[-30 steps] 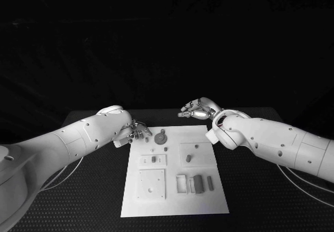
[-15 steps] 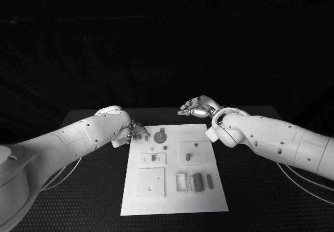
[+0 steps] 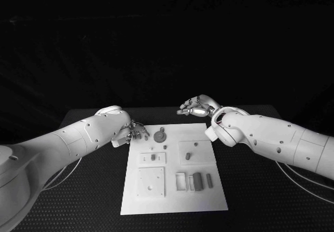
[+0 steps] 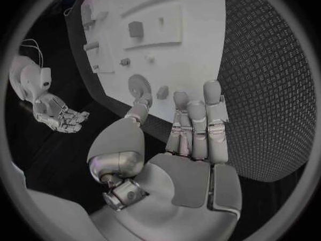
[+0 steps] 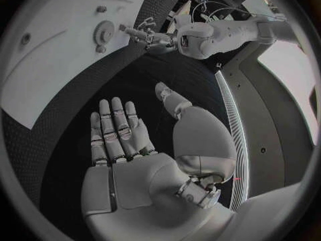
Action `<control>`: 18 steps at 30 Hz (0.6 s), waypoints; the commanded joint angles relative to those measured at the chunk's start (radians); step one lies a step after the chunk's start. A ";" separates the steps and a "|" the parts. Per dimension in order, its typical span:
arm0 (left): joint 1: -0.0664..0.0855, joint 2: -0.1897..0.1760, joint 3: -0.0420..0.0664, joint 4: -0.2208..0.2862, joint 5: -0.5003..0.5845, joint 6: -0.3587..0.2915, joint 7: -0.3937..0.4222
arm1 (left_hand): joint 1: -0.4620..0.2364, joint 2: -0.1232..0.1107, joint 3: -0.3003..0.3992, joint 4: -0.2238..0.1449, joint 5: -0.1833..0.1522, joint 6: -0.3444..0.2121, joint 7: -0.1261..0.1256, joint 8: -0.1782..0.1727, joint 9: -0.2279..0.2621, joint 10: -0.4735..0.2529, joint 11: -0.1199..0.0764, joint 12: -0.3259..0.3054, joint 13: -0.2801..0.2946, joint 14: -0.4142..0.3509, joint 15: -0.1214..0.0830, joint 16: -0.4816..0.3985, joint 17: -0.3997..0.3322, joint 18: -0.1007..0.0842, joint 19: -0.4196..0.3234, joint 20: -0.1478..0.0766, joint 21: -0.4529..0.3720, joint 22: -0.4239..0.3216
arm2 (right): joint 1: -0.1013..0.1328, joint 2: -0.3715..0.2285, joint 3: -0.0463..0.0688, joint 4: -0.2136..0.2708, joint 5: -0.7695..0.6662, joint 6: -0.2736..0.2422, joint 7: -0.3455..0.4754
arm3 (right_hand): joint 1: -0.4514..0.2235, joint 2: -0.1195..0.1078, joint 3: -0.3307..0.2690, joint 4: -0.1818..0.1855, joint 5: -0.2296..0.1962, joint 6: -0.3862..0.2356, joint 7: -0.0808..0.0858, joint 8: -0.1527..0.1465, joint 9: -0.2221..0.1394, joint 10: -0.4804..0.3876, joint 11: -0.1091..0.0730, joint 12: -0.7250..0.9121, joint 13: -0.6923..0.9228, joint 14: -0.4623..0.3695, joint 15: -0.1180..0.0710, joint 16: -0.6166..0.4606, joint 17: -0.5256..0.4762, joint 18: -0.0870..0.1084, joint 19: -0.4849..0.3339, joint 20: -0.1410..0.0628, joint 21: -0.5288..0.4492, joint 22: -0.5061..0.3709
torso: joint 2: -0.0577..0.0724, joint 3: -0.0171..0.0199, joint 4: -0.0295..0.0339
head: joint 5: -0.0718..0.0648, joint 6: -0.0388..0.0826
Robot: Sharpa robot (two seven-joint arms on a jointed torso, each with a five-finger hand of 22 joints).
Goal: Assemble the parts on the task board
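my left silver many-fingered hand hovers just off the far left corner of the flat white rectangular task board, fingers straight and loose, grasping nothing. my right silver hand hangs beyond the board's far edge, spread and empty. the small grey parts lie on the board, a round toothed grey gear near its far end.

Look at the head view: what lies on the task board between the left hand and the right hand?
In the head view, a round gear-like part lies at the task board's far end, between the left hand and the right hand, nearer the left.
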 commanded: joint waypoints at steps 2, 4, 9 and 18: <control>0.000 0.007 0.000 0.000 -0.004 0.012 0.013 | 0.003 0.014 0.003 0.000 0.004 0.002 0.007 0.006 0.001 -0.001 -0.006 0.008 -0.002 0.000 -0.010 0.004 -0.002 0.035 0.010 0.000 -0.002 0.003 | 0.000 0.002 0.001 0.000 0.000 0.009 0.006 | 0.002 0.008 -0.006 -0.001 -0.001 -0.006 0.027 0.004 -0.002 -0.007 -0.003 0.007 -0.002 -0.009 0.000 -0.006 0.001 -0.008 -0.003 -0.001 -0.004 0.001 | -0.001 -0.0020 0.0014 | -0.003 0.000; 0.000 0.008 0.000 -0.001 -0.004 0.010 0.014 | 0.006 0.020 0.004 -0.002 0.004 0.003 0.007 0.007 0.001 -0.001 -0.006 0.009 -0.003 0.000 -0.011 0.005 -0.003 0.035 0.010 -0.001 -0.001 0.004 | 0.000 0.003 0.001 0.000 0.000 0.009 0.006 | 0.002 0.008 -0.006 -0.001 -0.001 -0.006 0.027 0.004 -0.002 -0.007 -0.003 0.007 -0.002 -0.009 0.000 -0.006 0.001 -0.008 -0.004 -0.001 -0.004 0.002 | -0.001 -0.0021 0.0019 | -0.002 -0.001; -0.001 0.014 -0.002 -0.006 -0.003 0.002 0.022 | 0.020 0.043 0.008 -0.013 0.004 0.006 0.005 0.009 0.000 -0.001 -0.008 0.013 -0.006 0.000 -0.012 0.008 -0.006 0.034 0.011 -0.001 -0.001 0.007 | 0.000 0.004 0.001 -0.001 0.000 0.009 0.006 | 0.002 0.008 -0.006 -0.001 -0.001 -0.006 0.027 0.004 -0.002 -0.007 -0.003 0.007 -0.002 -0.009 0.000 -0.006 0.001 -0.008 -0.004 -0.001 -0.004 0.002 | 0.000 -0.0018 0.0002 | -0.004 0.000; -0.004 0.019 -0.002 -0.015 0.002 -0.003 0.019 | 0.041 0.030 0.057 0.014 -0.001 0.005 0.007 0.013 0.000 -0.002 -0.006 0.018 -0.012 0.000 -0.011 0.013 -0.012 0.031 0.016 -0.001 -0.001 0.012 | 0.000 0.005 0.001 0.000 0.006 0.007 0.008 | 0.002 0.009 -0.006 -0.001 -0.001 -0.007 0.027 0.004 -0.002 -0.007 -0.003 0.007 -0.003 -0.009 0.000 -0.006 0.001 -0.008 -0.004 -0.001 -0.005 0.003 | 0.000 -0.0003 0.0014 | -0.012 0.001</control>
